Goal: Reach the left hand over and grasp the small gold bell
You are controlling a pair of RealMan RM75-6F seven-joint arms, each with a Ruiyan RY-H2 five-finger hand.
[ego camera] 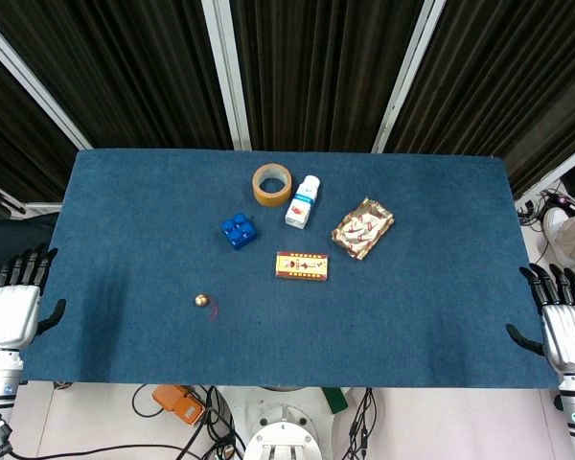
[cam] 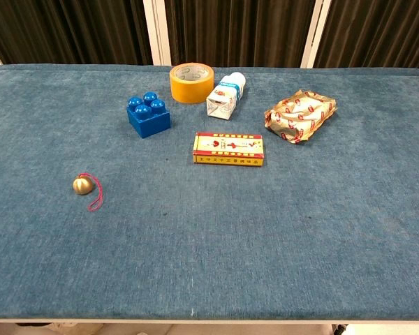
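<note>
The small gold bell (ego camera: 202, 301) with a red cord lies on the blue table cloth (ego camera: 125, 230), front left of centre; the chest view shows the bell (cam: 82, 184) at the left with its cord trailing toward the front. My left hand (ego camera: 15, 302) hangs off the table's left edge, fingers apart, holding nothing, well left of the bell. My right hand (ego camera: 562, 321) sits off the right edge, fingers spread and empty. Neither hand shows in the chest view.
Behind the bell stand a blue toy brick (ego camera: 239, 231), a roll of tape (ego camera: 271, 184), a small white bottle (ego camera: 303, 201), a flat red and yellow box (ego camera: 301, 265) and a crinkled foil packet (ego camera: 362, 228). Cables and an orange device (ego camera: 179, 403) lie below the front edge.
</note>
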